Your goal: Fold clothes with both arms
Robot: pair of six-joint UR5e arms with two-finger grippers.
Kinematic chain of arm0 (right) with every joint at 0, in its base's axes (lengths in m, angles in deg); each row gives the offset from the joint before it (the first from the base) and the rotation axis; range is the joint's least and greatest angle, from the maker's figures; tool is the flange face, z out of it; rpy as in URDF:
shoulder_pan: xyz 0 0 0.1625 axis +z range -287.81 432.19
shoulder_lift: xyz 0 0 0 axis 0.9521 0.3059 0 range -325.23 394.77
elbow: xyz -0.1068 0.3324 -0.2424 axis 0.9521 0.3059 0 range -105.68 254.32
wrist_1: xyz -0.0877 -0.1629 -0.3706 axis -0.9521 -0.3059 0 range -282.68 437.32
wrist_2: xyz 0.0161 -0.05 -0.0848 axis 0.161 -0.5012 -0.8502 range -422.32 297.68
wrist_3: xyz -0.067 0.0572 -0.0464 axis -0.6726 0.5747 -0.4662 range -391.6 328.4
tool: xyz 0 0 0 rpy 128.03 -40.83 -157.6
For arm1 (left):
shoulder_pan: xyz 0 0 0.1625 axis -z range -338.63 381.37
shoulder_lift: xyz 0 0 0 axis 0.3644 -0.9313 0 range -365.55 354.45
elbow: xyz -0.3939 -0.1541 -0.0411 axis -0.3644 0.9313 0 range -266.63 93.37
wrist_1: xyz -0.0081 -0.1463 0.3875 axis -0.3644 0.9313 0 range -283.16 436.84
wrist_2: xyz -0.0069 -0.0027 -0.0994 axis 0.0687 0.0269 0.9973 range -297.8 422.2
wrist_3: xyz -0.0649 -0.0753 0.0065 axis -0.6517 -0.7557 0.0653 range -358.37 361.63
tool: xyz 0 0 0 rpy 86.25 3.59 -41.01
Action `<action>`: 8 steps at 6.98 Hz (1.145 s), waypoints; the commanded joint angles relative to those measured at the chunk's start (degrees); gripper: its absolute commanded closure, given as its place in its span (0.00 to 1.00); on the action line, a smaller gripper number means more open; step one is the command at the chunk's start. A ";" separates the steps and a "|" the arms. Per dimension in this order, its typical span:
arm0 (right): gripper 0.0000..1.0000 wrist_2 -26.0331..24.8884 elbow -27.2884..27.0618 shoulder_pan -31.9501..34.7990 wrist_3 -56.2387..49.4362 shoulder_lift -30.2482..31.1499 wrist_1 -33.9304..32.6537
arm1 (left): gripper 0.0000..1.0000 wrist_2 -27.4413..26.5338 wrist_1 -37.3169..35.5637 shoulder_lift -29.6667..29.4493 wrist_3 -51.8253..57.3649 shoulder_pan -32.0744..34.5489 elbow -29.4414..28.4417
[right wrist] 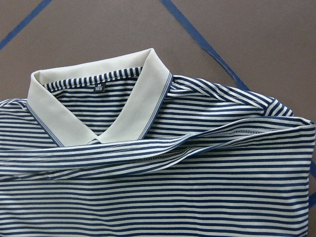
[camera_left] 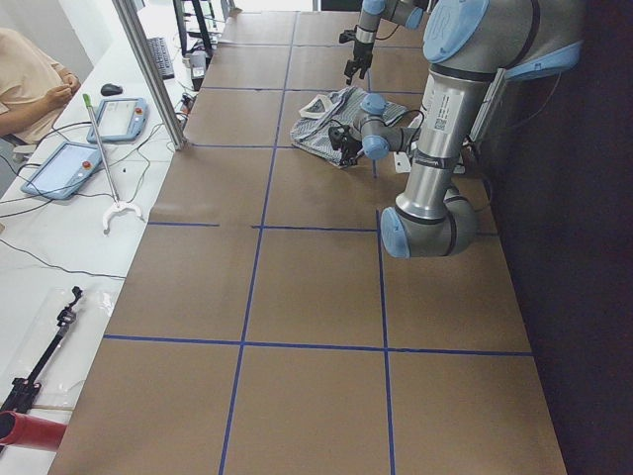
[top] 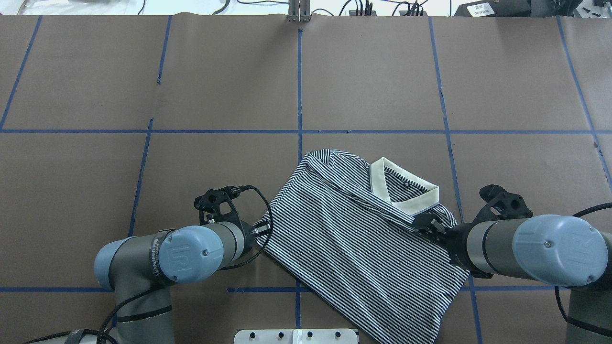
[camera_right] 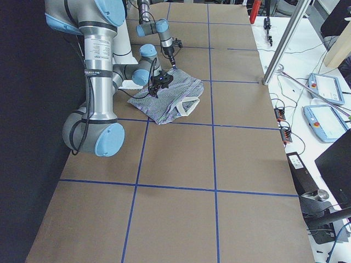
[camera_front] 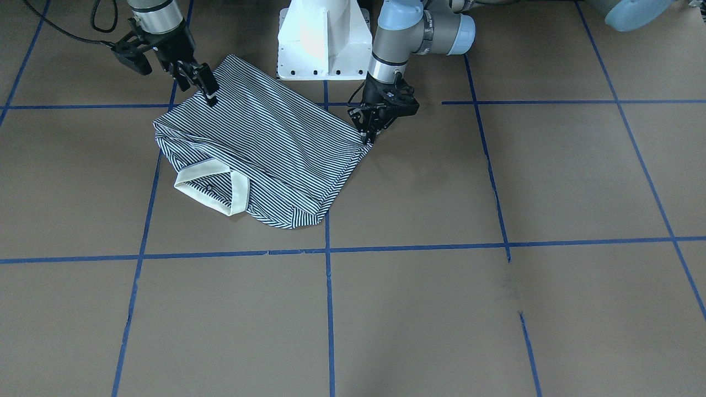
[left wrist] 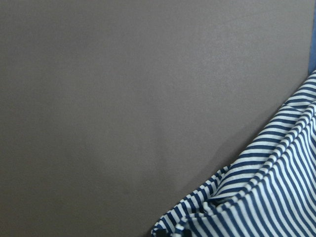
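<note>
the polo shirt (camera_front: 265, 149) lies folded on the brown surface (camera_front: 496, 309), just in front of the white pedestal base (camera_front: 322, 44) and shifted toward the base's right-arm side. its nearest edge almost reaches the base, and its cream collar (camera_front: 240, 193) sits on the edge farthest from the base. the collar opens away from the base. the right wrist view shows a small neck label inside the collar and a folded band of striped cloth crossing just below it.

the folded shape is a slanted four-sided patch, longer along the collar edge than from that edge back toward the base. this long axis runs diagonally, from farther out on the base's left-arm side to nearer in on its right-arm side. blue tape lines (camera_front: 328, 309) grid the surface, and one runs straight out from the base and passes under the shirt.

the left end effector (camera_front: 368, 137) points down at the shirt corner on the base's left-arm side. its fingers are drawn together on the cloth, which bunches up at that corner in the left wrist view. the right end effector (camera_front: 211, 98) hovers above the shirt's edge on the base's right-arm side, close to the corner nearest the base. its fingers are open and clear of the cloth.
</note>
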 commanded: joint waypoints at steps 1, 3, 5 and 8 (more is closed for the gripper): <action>0.00 0.10 0.00 0.16 0.00 -0.18 0.04 | 1.00 -0.05 -1.63 0.34 5.49 2.86 0.47; 0.00 0.62 0.00 1.12 0.00 -0.70 0.04 | 1.00 0.21 -1.12 0.08 15.07 8.12 -0.58; 0.00 0.10 0.17 1.65 -0.18 -1.06 0.21 | 1.00 0.74 5.34 -1.84 21.25 17.16 -6.51; 0.00 -0.69 0.17 3.23 1.05 -7.54 0.66 | 1.00 1.70 18.01 -14.55 26.53 25.01 -31.44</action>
